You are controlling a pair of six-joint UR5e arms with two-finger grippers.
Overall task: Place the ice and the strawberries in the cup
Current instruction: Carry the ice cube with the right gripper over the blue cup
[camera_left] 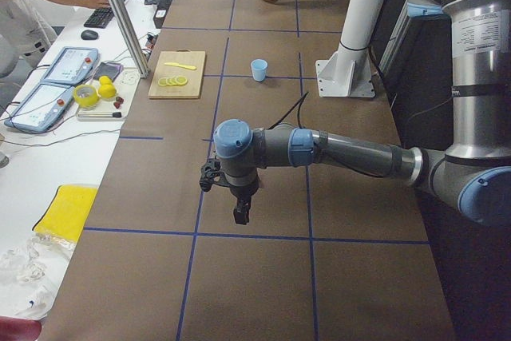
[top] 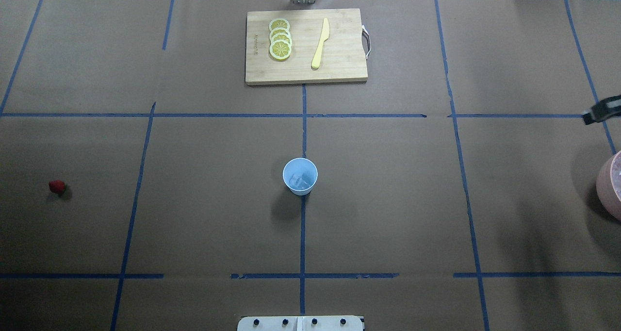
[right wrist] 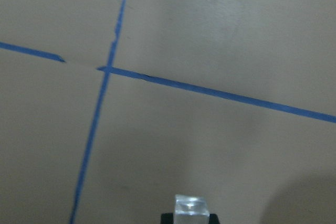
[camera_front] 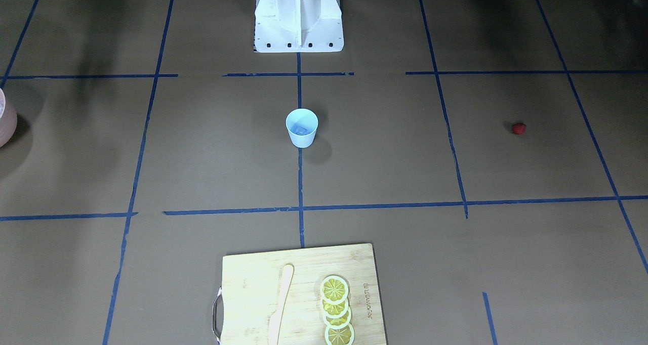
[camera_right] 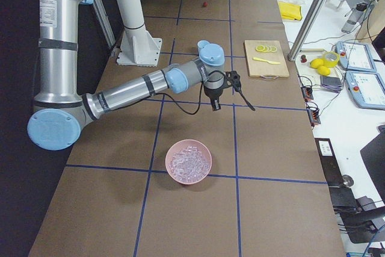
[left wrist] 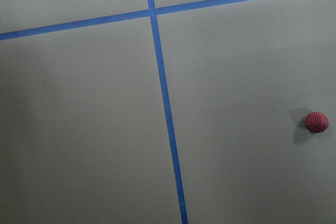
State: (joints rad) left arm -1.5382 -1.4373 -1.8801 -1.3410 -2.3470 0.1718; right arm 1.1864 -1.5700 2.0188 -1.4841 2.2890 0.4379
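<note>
The light-blue cup (top: 300, 175) stands upright at the table's middle with ice (top: 301, 180) in its bottom. A red strawberry (top: 57, 187) lies alone far out on the robot's left, and the left wrist view has the strawberry (left wrist: 316, 121) at its right edge. My left gripper (camera_left: 241, 213) hangs over bare table; I cannot tell whether it is open or shut. My right gripper (right wrist: 190, 215) is shut on a clear ice cube (right wrist: 191, 205), above the table between the cup and the pink bowl (camera_right: 188, 161) of ice.
A wooden cutting board (top: 339, 69) with lemon slices (top: 280, 39) and a pale knife (top: 320, 43) lies at the far side. The pink bowl (top: 612, 185) sits at the right edge. Blue tape lines cross the brown table cover.
</note>
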